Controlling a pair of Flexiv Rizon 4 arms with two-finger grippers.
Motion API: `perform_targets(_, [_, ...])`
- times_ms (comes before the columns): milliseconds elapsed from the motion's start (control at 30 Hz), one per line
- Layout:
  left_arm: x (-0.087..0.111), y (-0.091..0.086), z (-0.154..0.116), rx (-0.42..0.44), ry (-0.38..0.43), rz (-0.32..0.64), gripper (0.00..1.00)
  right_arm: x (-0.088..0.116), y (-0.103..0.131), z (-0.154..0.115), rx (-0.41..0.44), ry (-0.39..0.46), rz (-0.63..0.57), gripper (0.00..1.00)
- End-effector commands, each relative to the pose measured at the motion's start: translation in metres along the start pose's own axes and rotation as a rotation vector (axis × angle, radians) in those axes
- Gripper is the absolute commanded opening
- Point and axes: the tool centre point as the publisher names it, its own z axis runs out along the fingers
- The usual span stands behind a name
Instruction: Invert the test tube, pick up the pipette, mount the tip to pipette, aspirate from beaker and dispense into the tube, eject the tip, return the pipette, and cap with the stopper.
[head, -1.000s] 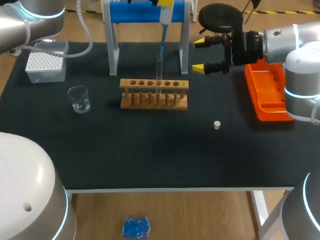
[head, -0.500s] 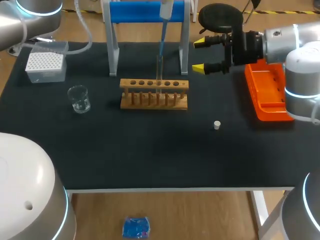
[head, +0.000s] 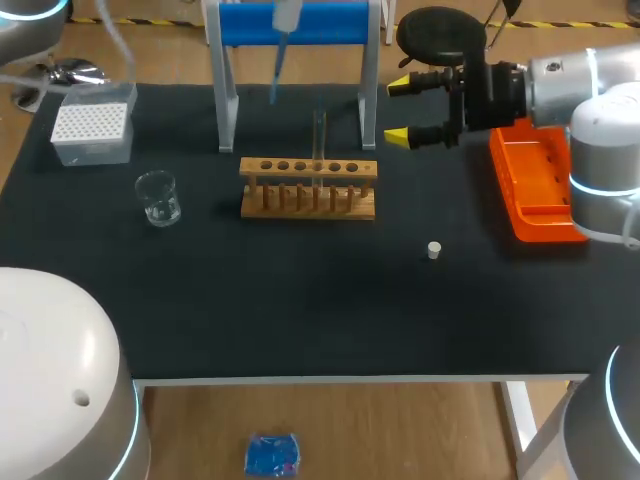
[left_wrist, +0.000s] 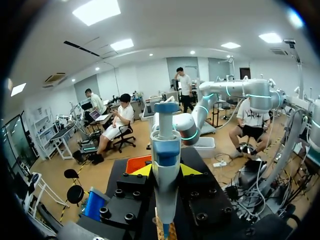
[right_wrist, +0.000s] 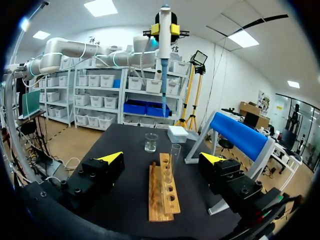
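**Fingers of the left gripper (left_wrist: 165, 170) pinch the pipette (left_wrist: 165, 150); those of the right gripper (head: 398, 112) stand spread**

Both yellow tips of the left gripper press on the pipette's body from opposite sides. It hangs upright, high over the back of the table (head: 300, 300), with its blue shaft pointing down. In the head view only its lower part shows, in front of the blue bar of the pipette stand (head: 228, 100).

The test tube (head: 319, 135) stands upright in the wooden rack (head: 308, 200), in a hole near the middle of the row. It is to the right of the pipette's end.

The right gripper hangs beside the stand's right leg, behind the rack's right end. Its two yellow tips are well apart with nothing between them.

A small white stopper (head: 434, 250) lies on the table in front of that gripper, apart from the rack. The glass beaker (head: 158, 197) sits left of the rack. The white tip box (head: 92, 125) is behind the beaker, near the back-left corner. An orange tray (head: 535, 190) lies at the table's right edge, partly under the right arm.
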Motion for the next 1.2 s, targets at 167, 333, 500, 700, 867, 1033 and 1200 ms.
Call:
perform_targets(167, [0.051, 0.024, -0.008, 0.043, 0.030, 0.041, 0.00, 0.000, 0.000, 0.001, 0.000, -0.001, -0.001, 1.00])
perform_targets(333, [0.068, 0.039, 0.024, 0.085, 0.073, 0.048, 0.00, 0.000, 0.000, 0.001, 0.000, -0.001, -0.001, 1.00])
perform_targets(500, [0.085, 0.047, 0.059, 0.097, 0.128, 0.072, 0.00, 0.000, 0.000, 0.001, 0.000, -0.001, -0.001, 1.00])
perform_targets(700, [0.088, 0.059, 0.073, 0.121, 0.053, 0.004, 0.00, 0.000, 0.000, 0.001, 0.000, -0.001, -0.001, 1.00])
perform_targets(867, [0.088, 0.063, 0.083, 0.116, -0.003, -0.039, 0.00, 0.000, 0.000, 0.001, 0.000, -0.001, -0.001, 1.00])
perform_targets(1033, [0.088, 0.069, 0.086, 0.122, -0.076, -0.066, 0.00, 0.000, 0.000, 0.001, 0.000, -0.001, -0.001, 1.00])
perform_targets(1200, [0.085, 0.073, 0.092, 0.120, -0.121, -0.104, 0.00, 0.000, 0.000, 0.001, 0.000, -0.001, -0.001, 1.00])
